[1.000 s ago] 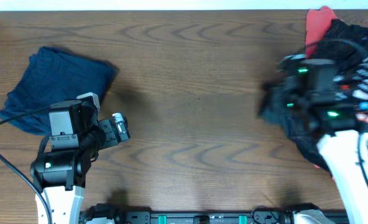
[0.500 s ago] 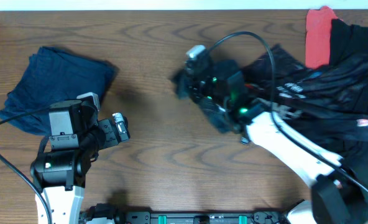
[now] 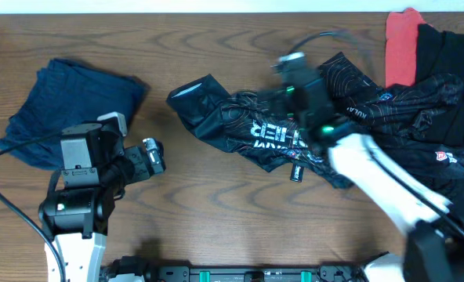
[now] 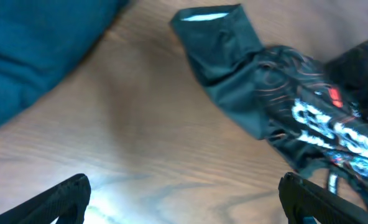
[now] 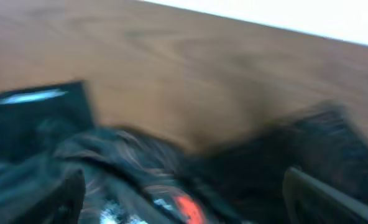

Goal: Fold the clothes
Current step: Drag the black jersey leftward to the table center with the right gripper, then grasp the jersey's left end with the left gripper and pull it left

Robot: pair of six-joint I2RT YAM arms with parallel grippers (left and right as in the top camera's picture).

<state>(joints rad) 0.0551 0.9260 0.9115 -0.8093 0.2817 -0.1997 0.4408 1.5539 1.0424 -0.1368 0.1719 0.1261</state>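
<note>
The left hand (image 4: 184, 186) is hanging released over bare table (image 3: 240, 196), down and to the left of the black jersey (image 3: 255, 129). Its two fingers (image 4: 66, 196) are standing wide apart at the lower corners of the left wrist view, gripping nothing and touching no cloth. The right hand (image 5: 184, 186) is hovering over the middle of the jersey. Its fingers (image 5: 333, 199) are likewise showing far apart with dark cloth lying beneath them, so it is reading as released, though heavy blur is hiding whether the tips are brushing the fabric. The jersey is lying rumpled and drawn out across the table, white lettering facing up. One open-hemmed end (image 3: 189, 94) is reaching out to its left, and the rest is running rightward into a heap of black clothes (image 3: 444, 78) at the table's right edge. A red garment (image 3: 402, 47) is lying up and to the right of the jersey, against the far edge and touching that heap. A navy garment (image 3: 67, 110) is sitting well apart to the jersey's left, just beyond the left hand. A strip of bare wood is showing between the navy garment and the jersey's open end. Wider bare wood is showing below the jersey toward the near edge and above it toward the far edge.
</note>
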